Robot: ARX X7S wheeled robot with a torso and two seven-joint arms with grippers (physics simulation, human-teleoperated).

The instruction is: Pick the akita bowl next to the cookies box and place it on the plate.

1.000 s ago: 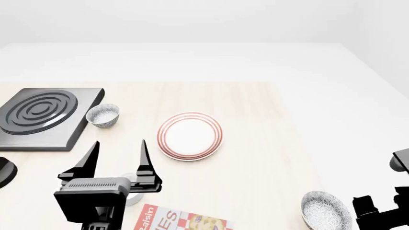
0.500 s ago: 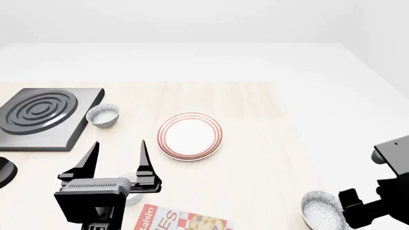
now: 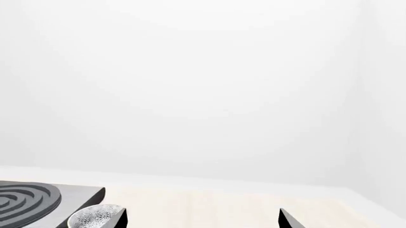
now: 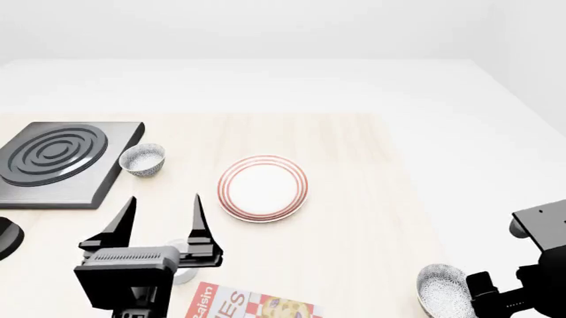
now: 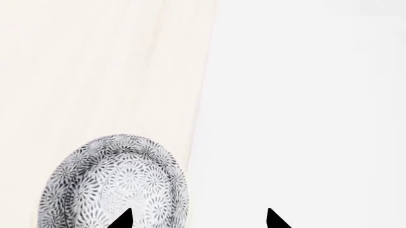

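Note:
The akita bowl (image 4: 445,290) (image 5: 114,183), grey-and-white speckled, sits near the table's right edge, to the right of the cookies box (image 4: 252,303) at the bottom edge of the head view. My right gripper (image 5: 198,219) is open above the bowl's edge-side rim, one fingertip (image 5: 123,219) over its inside and the other past the table edge. The red-ringed plate (image 4: 262,187) lies mid-table with nothing on it. My left gripper (image 4: 162,215) (image 3: 203,221) stands open and holds nothing, left of the plate.
A second speckled bowl (image 4: 142,159) (image 3: 95,216) sits beside the black stove burner (image 4: 57,162) (image 3: 25,202) at the left. A small white cup (image 4: 181,270) is mostly hidden behind my left gripper. The table edge (image 5: 201,118) runs close to the akita bowl.
My right arm has moved left and in toward the akita bowl, now covering its right rim in the head view. The left arm and all objects have stayed still.

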